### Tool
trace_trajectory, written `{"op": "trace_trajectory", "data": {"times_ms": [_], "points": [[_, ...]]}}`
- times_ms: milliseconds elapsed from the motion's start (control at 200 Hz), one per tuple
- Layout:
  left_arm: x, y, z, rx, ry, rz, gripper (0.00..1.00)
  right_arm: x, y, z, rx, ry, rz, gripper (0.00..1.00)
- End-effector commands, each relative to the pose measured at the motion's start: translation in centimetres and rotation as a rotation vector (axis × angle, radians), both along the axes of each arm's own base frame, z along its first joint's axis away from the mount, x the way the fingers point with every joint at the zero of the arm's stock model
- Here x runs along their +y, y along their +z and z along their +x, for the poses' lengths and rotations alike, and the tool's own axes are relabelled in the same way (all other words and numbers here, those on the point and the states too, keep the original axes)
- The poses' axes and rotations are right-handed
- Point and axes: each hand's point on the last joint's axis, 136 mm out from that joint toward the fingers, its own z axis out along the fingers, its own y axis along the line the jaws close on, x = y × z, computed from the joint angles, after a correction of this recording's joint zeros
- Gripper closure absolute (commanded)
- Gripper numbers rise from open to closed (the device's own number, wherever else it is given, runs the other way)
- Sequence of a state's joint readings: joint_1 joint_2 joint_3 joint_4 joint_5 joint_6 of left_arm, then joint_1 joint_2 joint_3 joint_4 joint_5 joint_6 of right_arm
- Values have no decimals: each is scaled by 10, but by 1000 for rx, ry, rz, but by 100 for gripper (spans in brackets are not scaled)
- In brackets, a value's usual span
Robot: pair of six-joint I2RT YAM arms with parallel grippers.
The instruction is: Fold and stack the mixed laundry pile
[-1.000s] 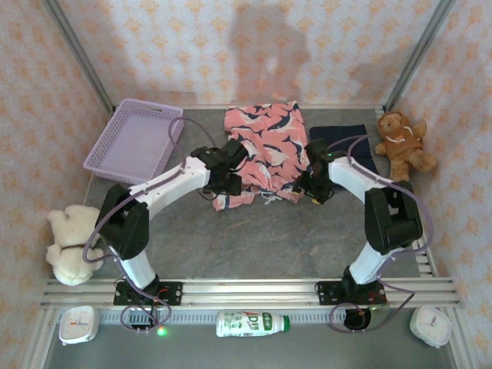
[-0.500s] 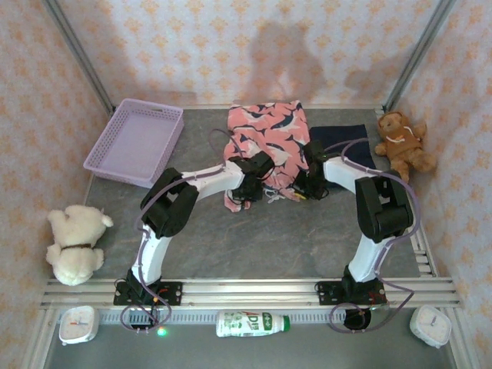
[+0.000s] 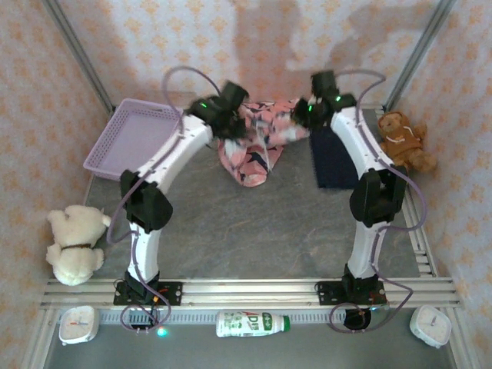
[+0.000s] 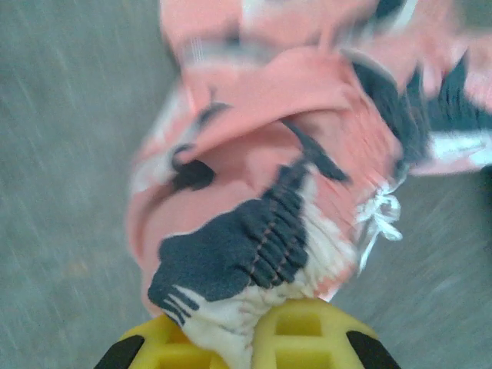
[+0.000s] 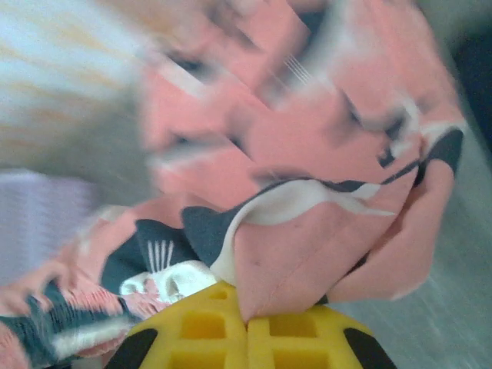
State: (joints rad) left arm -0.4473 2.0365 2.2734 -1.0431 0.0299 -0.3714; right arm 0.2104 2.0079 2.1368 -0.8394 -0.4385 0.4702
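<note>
Shark-print garment (image 3: 254,150) hangs between raised, outstretched arms — L gripper (image 4: 244,338) & R gripper (image 5: 246,327) both clenched on it

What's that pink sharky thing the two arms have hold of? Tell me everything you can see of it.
The shark-print garment is soft salmon-pink cloth printed with navy-and-white sharks, with a gathered elastic band and a white drawstring. The left gripper and the right gripper each pinch an edge, holding it bunched at the back of the table, its lower part drooping. The navy garment lies just to its right.
</note>
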Motion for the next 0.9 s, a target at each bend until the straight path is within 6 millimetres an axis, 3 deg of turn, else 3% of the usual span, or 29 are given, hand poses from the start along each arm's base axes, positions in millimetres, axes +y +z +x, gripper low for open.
{"op": "trace_trajectory", "data": {"times_ms": [0,100,165,385,535,615,756,896], "points": [[20,102,-19,-172,-70,-77,100,-8,90,-4,-136,24,72,100],[16,163,-30,-328,-127,-184,100,-13,163,-16,-317,29,126,100],[15,196,-49,-411,-178,-230,100,-16,185,-33,-366,39,129,100],[18,244,-105,-552,-284,-322,100,3,189,-117,-322,249,198,100],[31,276,-149,-672,-306,-380,100,18,194,-184,-308,399,300,100],[41,288,-163,-719,-287,-389,100,19,200,-207,-305,423,336,100],[45,283,-160,-704,-252,-380,100,11,195,-213,-295,379,303,100],[47,262,-127,-650,-173,-336,100,5,169,-172,-237,264,292,100]]}}
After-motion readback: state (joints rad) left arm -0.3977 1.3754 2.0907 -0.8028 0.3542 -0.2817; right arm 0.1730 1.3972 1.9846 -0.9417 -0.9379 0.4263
